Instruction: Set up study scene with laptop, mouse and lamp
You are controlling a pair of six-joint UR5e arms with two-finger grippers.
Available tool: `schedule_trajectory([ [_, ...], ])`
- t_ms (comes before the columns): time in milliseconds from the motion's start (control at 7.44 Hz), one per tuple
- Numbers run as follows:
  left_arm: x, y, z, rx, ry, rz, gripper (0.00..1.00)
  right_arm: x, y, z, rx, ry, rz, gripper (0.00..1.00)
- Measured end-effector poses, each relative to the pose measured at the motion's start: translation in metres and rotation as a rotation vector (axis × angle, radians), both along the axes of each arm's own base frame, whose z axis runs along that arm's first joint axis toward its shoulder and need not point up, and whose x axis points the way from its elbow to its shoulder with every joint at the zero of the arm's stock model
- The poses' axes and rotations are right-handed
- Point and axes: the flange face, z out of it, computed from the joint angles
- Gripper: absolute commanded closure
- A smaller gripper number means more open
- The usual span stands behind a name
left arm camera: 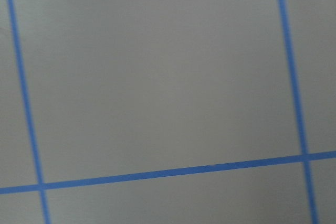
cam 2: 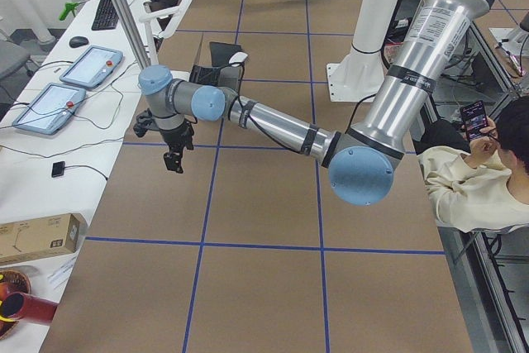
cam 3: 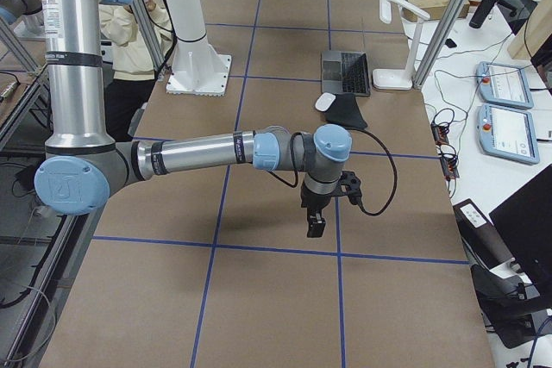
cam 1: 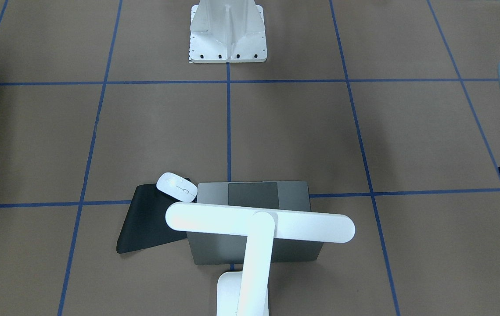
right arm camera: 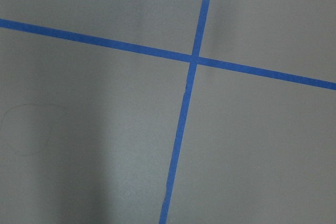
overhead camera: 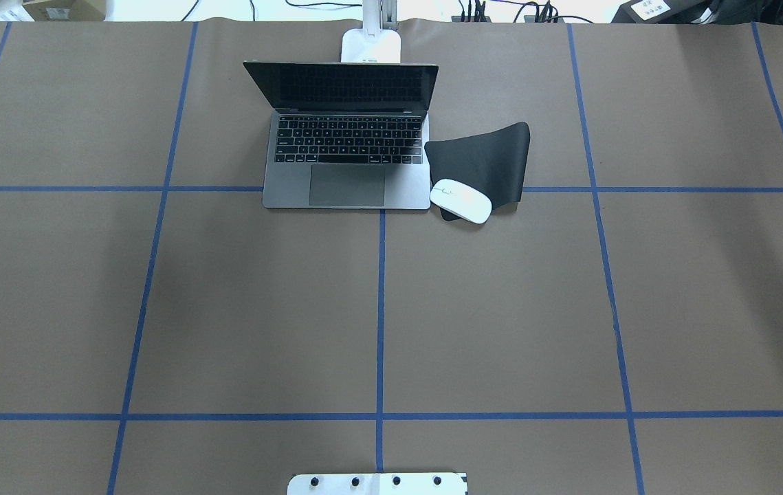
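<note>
laptop | well apart from left claw, right claw | jaws unclear

The left arm spans the counter from 3 o'clock toward 9 o'clock. Its end effector hangs fingers-down above the counter; jaw state cannot be resolved. Toward 12 o'clock stand the open laptop, what appears to be the mouse beside it, and the lamp. A seated person holds a phone at 3 o'clock.
</note>
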Motion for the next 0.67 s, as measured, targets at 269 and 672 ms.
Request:
schedule_trajectory([
  [269,-0.053,0.006,0.050,-0.006,-0.010,0.013,0.01,0.001,0.003,0.005,-0.008,0.005,0.002,0.00],
  [672,-0.100,0.042,0.122,-0.031,-0.016,0.033,0.01,0.001,0.005,0.010,-0.017,0.006,0.002,0.00],
])
